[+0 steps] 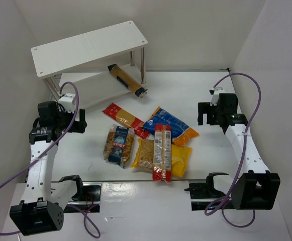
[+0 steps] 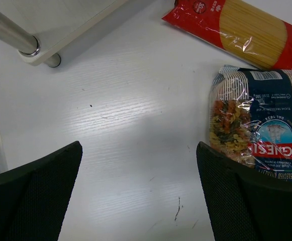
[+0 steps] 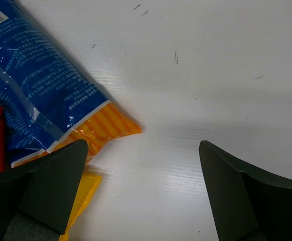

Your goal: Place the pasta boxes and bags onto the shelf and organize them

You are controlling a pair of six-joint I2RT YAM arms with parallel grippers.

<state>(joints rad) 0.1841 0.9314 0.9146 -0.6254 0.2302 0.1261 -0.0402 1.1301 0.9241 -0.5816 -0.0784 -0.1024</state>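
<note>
From above, only the tan box (image 1: 126, 80) appeared to be on the shelf (image 1: 90, 45). It lay slantwise on the lower board, its dark blue end pointing out toward the front right. Five packets were left on the bench (image 1: 221, 155). One spaghetti packet (image 1: 126, 119) lay diagonally. The other spaghetti packet (image 1: 162, 152) ran near to far across the yellow bag (image 1: 180, 159) and the blue-orange bag (image 1: 178, 125). The clear bag (image 1: 119, 144) lay upright beside them. The left gripper (image 1: 79, 120) and right gripper (image 1: 204, 113) were held at either side of the pile.

In the left wrist view, the fingers were seen spread wide over bare bench, nothing between them, with the clear bag just beside one finger.

In the right wrist view, the fingers were likewise apart and empty, near the blue-orange bag's striped end.
</note>
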